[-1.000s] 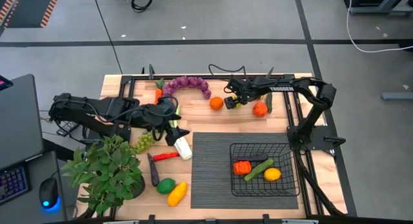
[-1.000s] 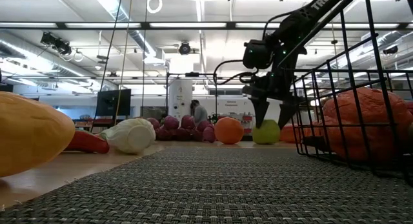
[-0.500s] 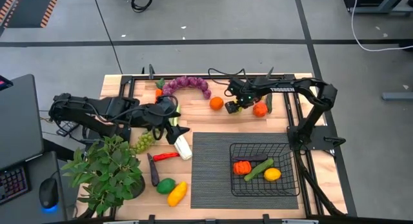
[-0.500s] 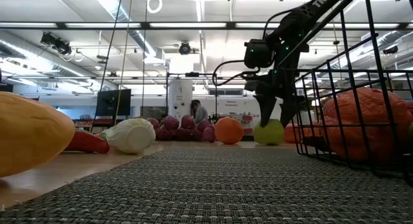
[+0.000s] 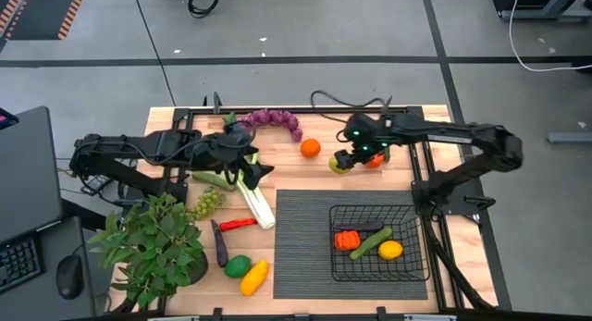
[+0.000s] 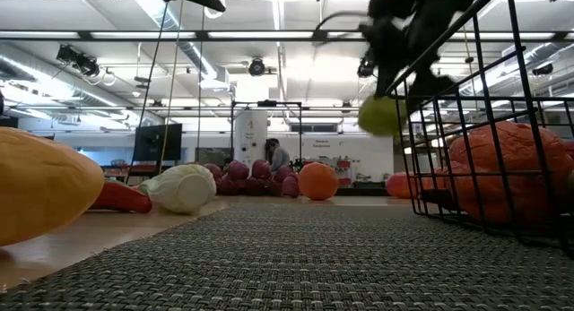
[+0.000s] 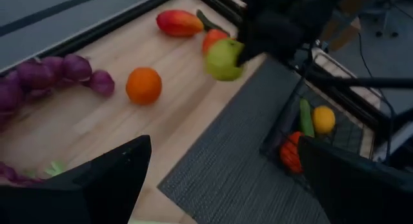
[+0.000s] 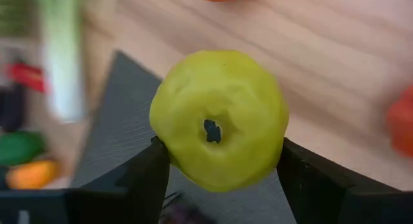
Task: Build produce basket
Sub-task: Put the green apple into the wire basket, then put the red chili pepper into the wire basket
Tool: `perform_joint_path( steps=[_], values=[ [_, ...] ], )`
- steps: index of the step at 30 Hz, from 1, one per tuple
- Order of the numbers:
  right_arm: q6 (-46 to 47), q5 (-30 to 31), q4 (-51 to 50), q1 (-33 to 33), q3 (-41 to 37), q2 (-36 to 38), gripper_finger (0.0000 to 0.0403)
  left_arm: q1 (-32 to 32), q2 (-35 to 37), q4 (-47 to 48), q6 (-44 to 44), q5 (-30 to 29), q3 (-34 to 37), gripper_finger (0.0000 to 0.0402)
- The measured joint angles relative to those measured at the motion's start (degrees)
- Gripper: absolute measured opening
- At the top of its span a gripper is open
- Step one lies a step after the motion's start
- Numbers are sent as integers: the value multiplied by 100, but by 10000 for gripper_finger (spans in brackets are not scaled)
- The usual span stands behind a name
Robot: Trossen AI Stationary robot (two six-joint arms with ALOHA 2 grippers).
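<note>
At far left of the high view, a leafy potted plant [image 5: 153, 247] in the lower left corner of the wooden table [image 5: 305, 173]. Just right of it, low in the frame: a dark eggplant [image 5: 219, 245], a small red pepper [image 5: 239, 224], a green pepper [image 5: 238, 265] and a yellow pepper [image 5: 253, 277], all lying on bare wood. A little higher, pale green grapes [image 5: 206, 203].

Above these, left gripper [image 5: 250, 168] at centre-left, fingers spread wide and holding nothing, directly over the leek [image 5: 255, 199], whose white end points down toward the grey ribbed mat [image 5: 305, 238]. In the left wrist view, both dark fingers [image 7: 103, 179] far apart at the bottom edge.

Along the upper edge of the table, purple onions [image 5: 268, 120] in a curved row, with a carrot [image 5: 227, 133] at their left end. Right of them, an orange [image 5: 311, 147] alone on the wood.

Further right, right gripper [image 5: 344, 161] pinching the green apple [image 5: 340, 164], lifted clear of the table; in the low view the apple [image 6: 381, 116] hangs in the air near the top of the frame, and in the right wrist view it sits squeezed between two dark fingers [image 8: 139, 179]. Just right of the gripper, a red-orange tomato [image 5: 374, 159] on the wood.

At lower right, the basket [image 5: 338, 265] standing on the mat, already containing an orange-red pepper [image 5: 347, 240], a cucumber [image 5: 371, 241] and a yellow-orange round fruit [image 5: 390, 250].
</note>
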State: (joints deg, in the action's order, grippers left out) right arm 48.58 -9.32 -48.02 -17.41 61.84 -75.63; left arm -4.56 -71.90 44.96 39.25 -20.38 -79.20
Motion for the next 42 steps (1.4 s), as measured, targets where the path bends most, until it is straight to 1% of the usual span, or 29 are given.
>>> perform_joint_path(
  steps=[3, 7, 11, 14, 20, 23, 26, 31, 33, 35, 38, 42],
  values=[
    [525, -95, -9, 343, 0, 573, 260, 107, 0, -184, -66, -2, 0, 396],
    [1288, -332, -27, 877, 0, 1192, 262, 192, 0, -368, -590, 0, 0, 396],
    [1998, -653, -166, 1511, 0, 1600, 261, 264, 0, -491, -1231, 1, 0, 396],
    [2482, -845, -332, 2025, 0, 1763, 260, 291, -4, -507, -1443, 1, 0, 396],
    [3109, -921, -976, 2811, 2, 1753, 263, 288, -4, -541, -1441, 2, 0, 396],
    [3414, -1021, -1419, 3064, 2, 1657, 263, 273, -6, -543, -1412, 4, 0, 396],
    [3604, -1151, -1682, 3256, 2, 1564, 267, 268, -7, -542, -1126, 28, -2, 396],
    [3813, -1160, -1742, 3490, 2, 1403, 281, 250, -7, -490, -776, 690, -2, 396],
    [3822, -1132, -1747, 3568, 2, 1336, 291, 201, -13, -458, -542, 872, -2, 396],
    [3803, -1094, -1759, 3630, 2, 1271, 303, 130, -17, -327, -504, 950, -2, 396],
    [3913, -864, -1759, 3696, 2, 1184, 321, 4, -17, 20, -479, 973, -2, 396],
    [4085, -686, -1728, 3746, 2, 1092, 345, -106, -20, 804, -374, 975, -2, 396]
  ],
)
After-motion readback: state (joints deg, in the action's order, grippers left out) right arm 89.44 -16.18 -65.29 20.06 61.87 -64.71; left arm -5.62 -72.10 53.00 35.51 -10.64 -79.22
